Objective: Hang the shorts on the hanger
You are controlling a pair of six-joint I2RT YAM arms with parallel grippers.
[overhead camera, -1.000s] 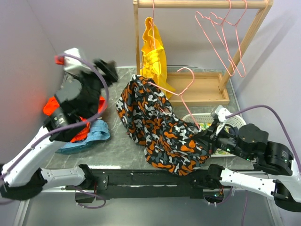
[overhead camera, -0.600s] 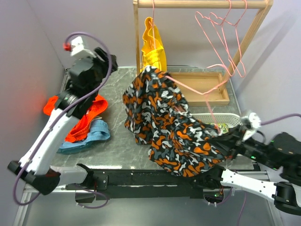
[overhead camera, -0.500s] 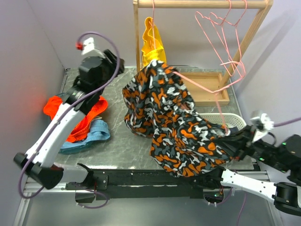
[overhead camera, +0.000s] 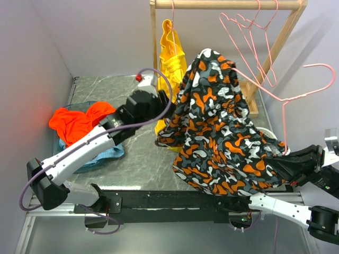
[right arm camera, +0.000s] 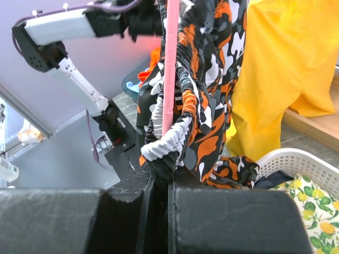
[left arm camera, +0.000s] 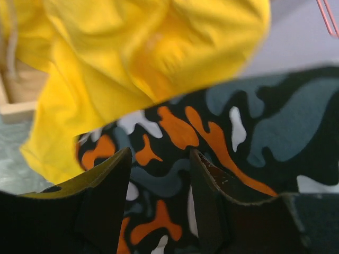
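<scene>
- Right now my right gripper [right arm camera: 159, 182] is clamped shut on the hanger [right arm camera: 170, 63] — the pink wire runs straight down into the closed jaws.
- A bunched piece of the elastic waistband sits against those same jaws, just beside the wire.
- The shorts [overhead camera: 217, 127] hang over the hanger, lifted above the table [overhead camera: 106, 90]. Their top is in front of the wooden rack [overhead camera: 228, 4], and their lower folds droop toward the table's near edge.
- From above, the hanger's hook points up and to the right, clear of the fabric.
- My left gripper [left arm camera: 160, 159] stands with its fingers apart at the left side of the shorts. The camouflage print fills the gap between them — I cannot tell whether either finger touches the cloth.
- A yellow garment [overhead camera: 172, 58] hangs from the rack, just behind and left of the shorts.
- More pink hangers [overhead camera: 249, 32] hang on the rack's rail.
- An orange-red garment [overhead camera: 74, 119] lies on a blue cloth [overhead camera: 108, 151] at the left of the table.
- A white basket [right arm camera: 275, 164] sits low at my right.
</scene>
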